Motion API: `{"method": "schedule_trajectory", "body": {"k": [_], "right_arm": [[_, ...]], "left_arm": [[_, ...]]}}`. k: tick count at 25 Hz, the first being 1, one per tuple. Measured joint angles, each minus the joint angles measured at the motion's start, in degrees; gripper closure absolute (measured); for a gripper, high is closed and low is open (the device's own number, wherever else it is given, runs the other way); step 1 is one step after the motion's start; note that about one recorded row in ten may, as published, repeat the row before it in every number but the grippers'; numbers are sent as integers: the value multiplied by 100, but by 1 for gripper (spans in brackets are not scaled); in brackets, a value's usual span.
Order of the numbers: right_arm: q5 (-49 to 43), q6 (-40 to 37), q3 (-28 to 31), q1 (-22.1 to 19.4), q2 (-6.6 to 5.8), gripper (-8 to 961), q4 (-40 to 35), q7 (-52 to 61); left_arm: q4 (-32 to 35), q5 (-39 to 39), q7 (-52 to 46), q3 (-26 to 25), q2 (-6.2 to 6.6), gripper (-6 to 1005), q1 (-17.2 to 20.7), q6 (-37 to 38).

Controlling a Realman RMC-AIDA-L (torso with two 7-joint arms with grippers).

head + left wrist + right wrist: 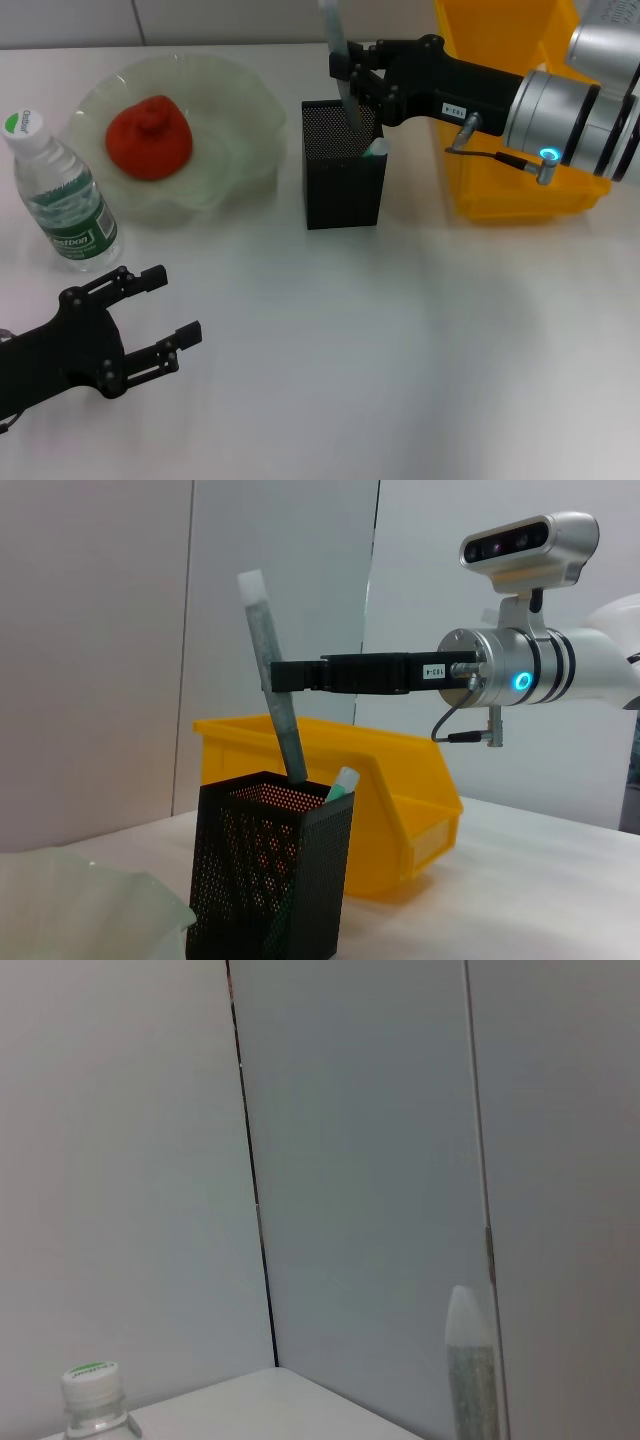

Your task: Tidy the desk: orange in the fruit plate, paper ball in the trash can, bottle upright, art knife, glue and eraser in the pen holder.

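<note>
At upper centre, the right gripper (350,85) fingers clench the art knife (338,55), near-upright, lower end just above the pen holder (343,180); the left gripper (160,310) rests released at lower left.

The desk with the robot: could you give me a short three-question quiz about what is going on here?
1. True or false: the orange lies in the fruit plate.
2. Which gripper holds the art knife over the pen holder? A) left gripper B) right gripper
3. Fill in: the bottle stands ____ beside the plate.

Key: 1 true. 2 B; its blade end is just above the mesh cup, next to the glue. The left gripper waits open, near the table's front. 3 upright.
</note>
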Motion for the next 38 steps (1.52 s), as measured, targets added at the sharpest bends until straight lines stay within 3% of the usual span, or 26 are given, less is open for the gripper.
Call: {"method": "schedule_trajectory", "body": {"k": [35, 38], "right_arm": [[-38, -4, 1, 13, -1, 817, 68, -266], [-39, -21, 0, 7, -1, 686, 71, -258]], "left_arm": [[0, 0, -33, -17, -17, 242, -23, 6], [0, 0, -32, -18, -18, 242, -21, 7]]}}
